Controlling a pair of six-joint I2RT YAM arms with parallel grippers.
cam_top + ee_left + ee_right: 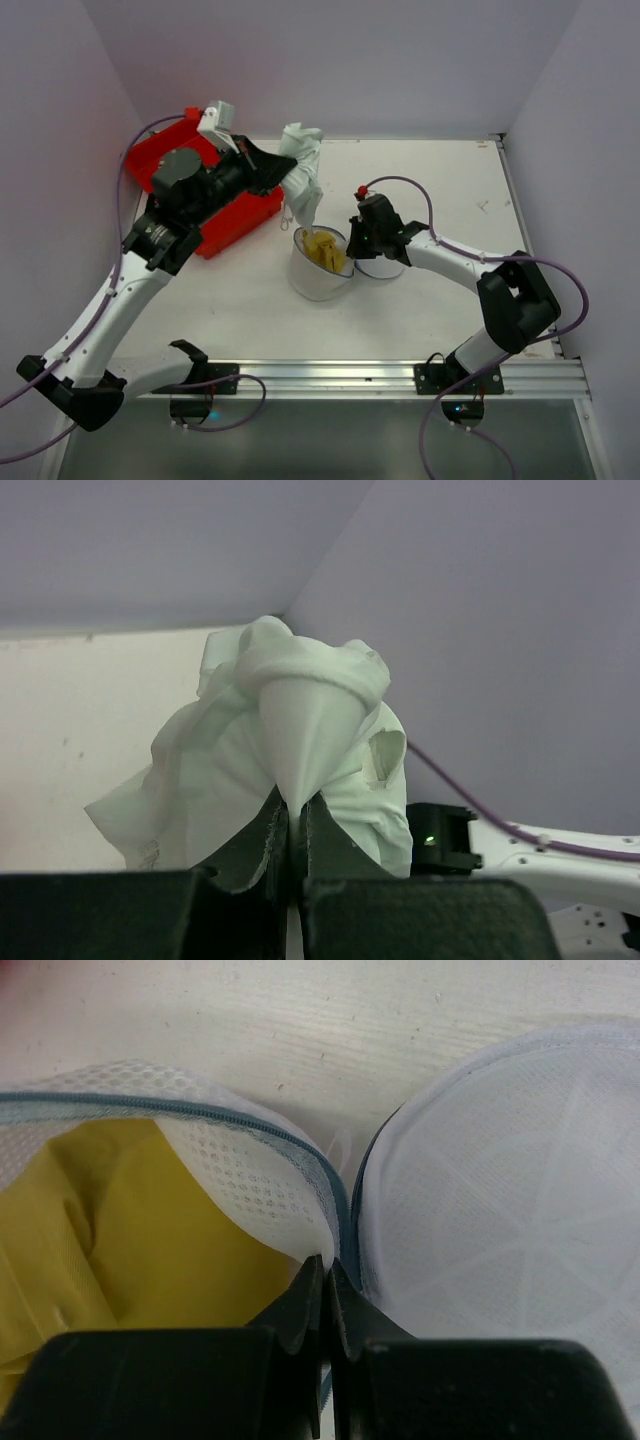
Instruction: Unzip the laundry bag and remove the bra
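The laundry bag (318, 278) stands unzipped mid-table, its white mesh body upright and its round lid (381, 268) flipped to the right. A yellow cloth (325, 250) fills its inside. My right gripper (353, 250) is shut on the bag's rim by the dark zip. In the right wrist view the gripper (328, 1265) pinches the mesh edge (250, 1170), with the yellow cloth (150, 1230) to its left and the lid (520, 1250) to its right. The pale white bra (303, 165) hangs above the bag. My left gripper (283, 180) is shut on it. In the left wrist view the gripper (293, 805) nips the bunched bra (300, 710).
A red plastic tray (236, 222) sits at the back left, partly under my left arm. Walls close the table at the back and both sides. The metal rail with the arm bases (330, 375) runs along the near edge.
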